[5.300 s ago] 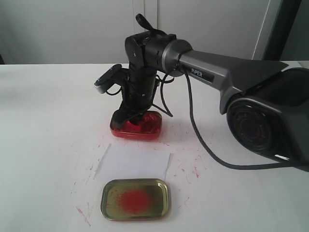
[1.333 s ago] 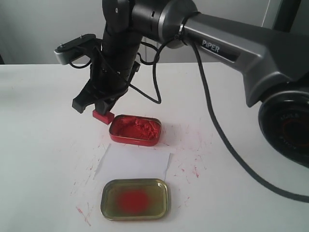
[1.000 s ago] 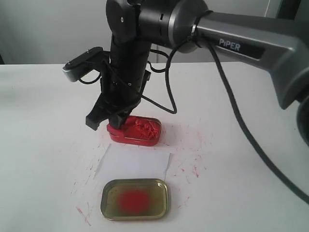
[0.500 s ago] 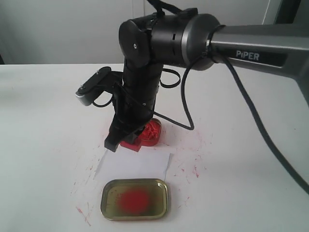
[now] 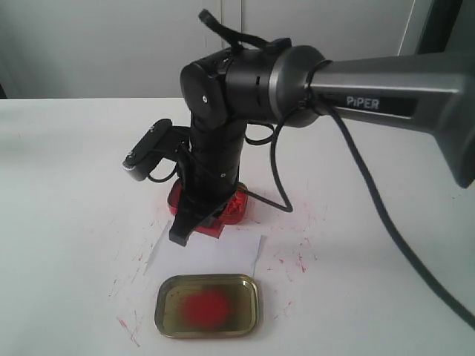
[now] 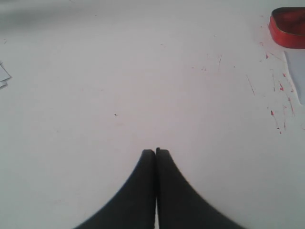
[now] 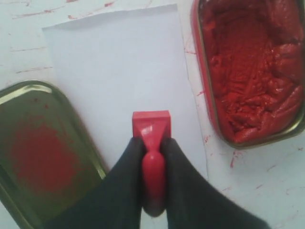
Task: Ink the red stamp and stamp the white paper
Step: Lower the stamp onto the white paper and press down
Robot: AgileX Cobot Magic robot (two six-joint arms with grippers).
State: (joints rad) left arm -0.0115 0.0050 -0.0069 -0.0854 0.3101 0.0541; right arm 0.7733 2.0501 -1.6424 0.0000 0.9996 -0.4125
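My right gripper (image 7: 151,143) is shut on the knob handle of the red stamp (image 7: 151,125). The stamp's square base points down over the white paper (image 7: 119,67), near the paper's edge by the ink tin. Whether the base touches the sheet I cannot tell. In the exterior view the stamp (image 5: 208,226) is low over the far edge of the paper (image 5: 219,256), with the right gripper (image 5: 194,226) pointing down. The left gripper (image 6: 156,151) is shut on nothing over bare tabletop, away from the paper (image 6: 298,78).
The open red tin of ink paste (image 7: 248,71) sits just beyond the paper, partly hidden by the arm (image 5: 236,209). The gold lid with a red smear (image 5: 208,305) lies at the paper's near edge. Red ink specks (image 5: 300,261) dot the tabletop.
The right gripper carried the stamp from the ink tin up and to the left, then back over the far edge of the white paper.
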